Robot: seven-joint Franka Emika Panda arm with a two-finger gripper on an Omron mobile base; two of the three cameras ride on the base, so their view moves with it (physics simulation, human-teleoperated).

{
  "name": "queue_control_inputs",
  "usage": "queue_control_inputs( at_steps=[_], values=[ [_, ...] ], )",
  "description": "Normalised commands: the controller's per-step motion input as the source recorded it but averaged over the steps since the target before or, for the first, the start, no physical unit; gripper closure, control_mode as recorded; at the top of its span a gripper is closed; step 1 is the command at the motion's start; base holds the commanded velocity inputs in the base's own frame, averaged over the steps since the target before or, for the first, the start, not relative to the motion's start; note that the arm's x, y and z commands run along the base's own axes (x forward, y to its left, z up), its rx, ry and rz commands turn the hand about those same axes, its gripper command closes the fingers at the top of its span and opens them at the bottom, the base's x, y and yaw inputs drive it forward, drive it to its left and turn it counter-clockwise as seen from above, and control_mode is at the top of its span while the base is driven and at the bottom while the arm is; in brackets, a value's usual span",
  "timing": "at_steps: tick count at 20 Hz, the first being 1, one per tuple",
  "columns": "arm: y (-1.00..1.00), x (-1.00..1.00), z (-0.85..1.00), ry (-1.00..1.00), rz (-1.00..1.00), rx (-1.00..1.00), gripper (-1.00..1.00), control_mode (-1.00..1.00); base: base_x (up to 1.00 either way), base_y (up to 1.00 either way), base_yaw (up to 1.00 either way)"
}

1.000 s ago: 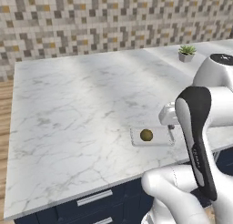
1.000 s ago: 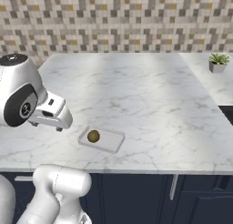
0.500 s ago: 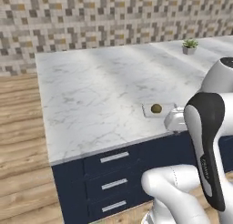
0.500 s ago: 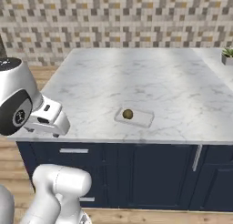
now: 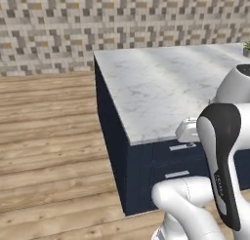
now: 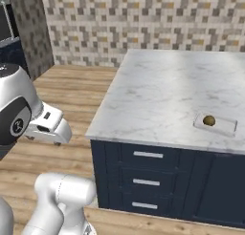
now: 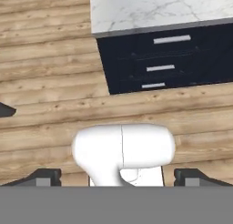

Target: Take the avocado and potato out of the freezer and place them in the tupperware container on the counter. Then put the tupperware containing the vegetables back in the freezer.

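A small, dull olive-brown potato sits inside the shallow whitish tupperware container, which rests near the front edge of the white marble counter above navy drawers. The gripper hangs over the wooden floor, jaws spread wide and holding nothing.
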Motion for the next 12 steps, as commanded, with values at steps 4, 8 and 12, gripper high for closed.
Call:
queue_control_inputs(
  at_steps=[4, 8, 12],
  values=[
    [0.00, 0.00, 0.00, 0.00, 0.00, 0.00, -1.00, 1.00, 0.06, 1.00, 0.15],
    [0.00, 0.00, 0.00, 0.00, 0.00, 0.00, -1.00, 1.00, 0.32, 1.00, 0.07],
    [0.00, 0.00, 0.00, 0.00, 0.00, 0.00, -1.00, 1.00, 0.69, 0.96, 0.03]
  ],
)
